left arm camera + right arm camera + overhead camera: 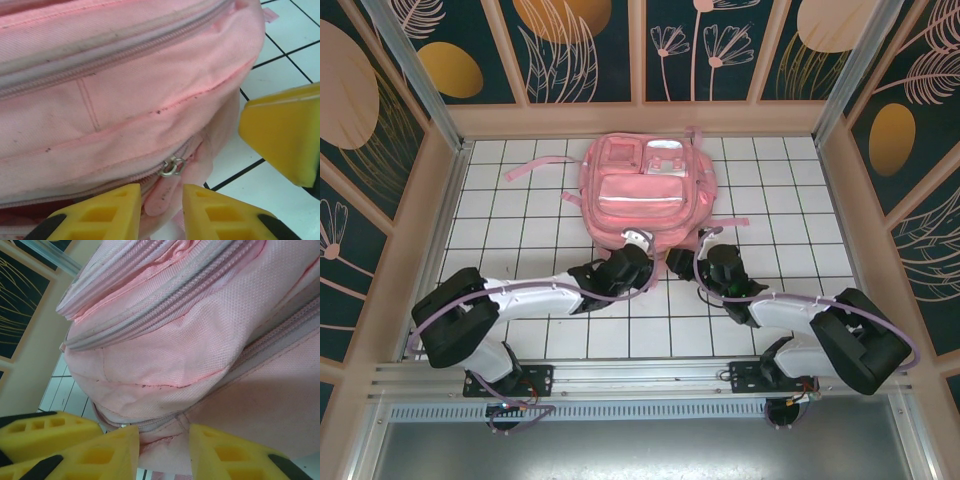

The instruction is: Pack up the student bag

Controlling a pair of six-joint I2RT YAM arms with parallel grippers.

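Note:
The student bag (645, 190), a large light-pink backpack, lies flat on the white tiled table with its front pockets up. Both grippers meet at its near edge. My left gripper (638, 240) (160, 189) stands open, its yellow fingers either side of a pink zip pull tab (162, 197) that hangs from a metal ring (173, 166); a small gap shows beside the tab. My right gripper (705, 242) (164, 432) is part open, its fingers either side of a fold of the student bag's (165, 355) fabric just below a zip line.
Thin pink straps (535, 167) trail left of the bag on the tiled table (500, 220). Wooden walls enclose the table on three sides. The right gripper's finger (285, 135) sits close to my left one; the left gripper's finger (45, 432) lies beside my right.

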